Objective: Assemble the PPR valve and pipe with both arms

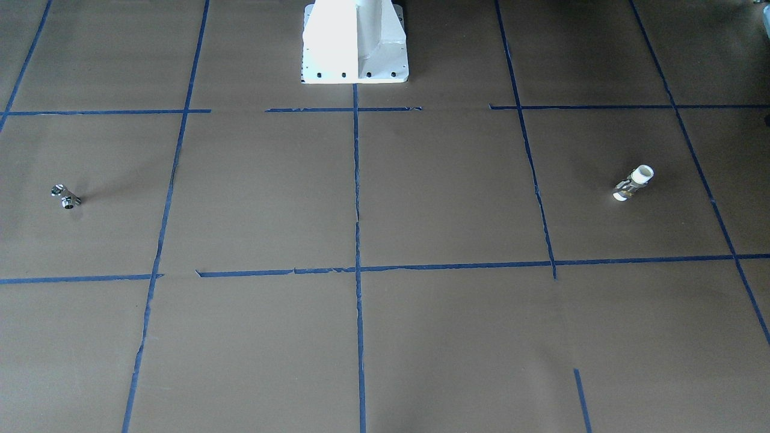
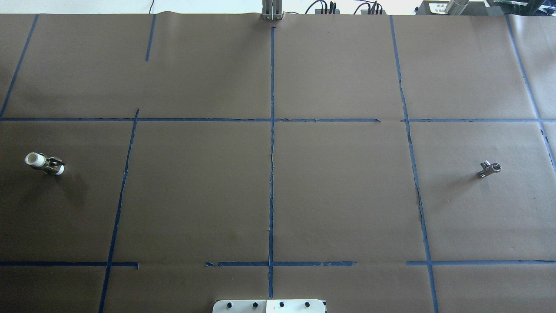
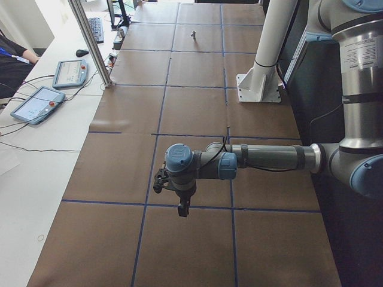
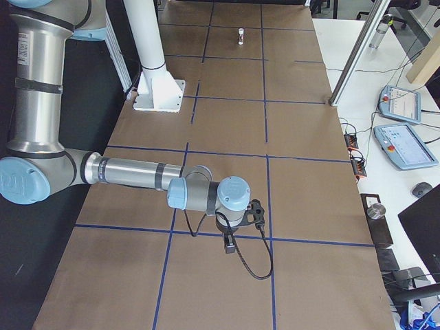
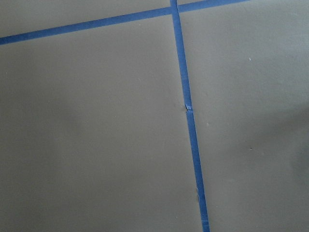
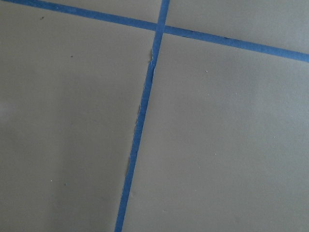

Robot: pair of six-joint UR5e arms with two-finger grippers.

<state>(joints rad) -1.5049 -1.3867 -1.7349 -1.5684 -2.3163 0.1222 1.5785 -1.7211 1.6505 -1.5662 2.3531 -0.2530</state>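
The PPR valve (image 2: 44, 164), white with a brass middle band, stands upright at the table's left in the overhead view. It also shows in the front view (image 1: 633, 183) and far off in the right side view (image 4: 241, 34). The pipe (image 2: 489, 168), a small chrome T-shaped fitting, lies at the table's right; it also shows in the front view (image 1: 66, 196) and far off in the left side view (image 3: 193, 34). My left gripper (image 3: 182, 209) and right gripper (image 4: 230, 246) hang above the table in the side views only. I cannot tell whether they are open or shut.
Brown paper with a blue tape grid (image 2: 272, 130) covers the table. The white robot base (image 1: 355, 42) stands at the robot's edge. An aluminium post (image 3: 93, 45), tablets (image 3: 36, 103) and a seated operator are beside the table. Both wrist views show only paper and tape.
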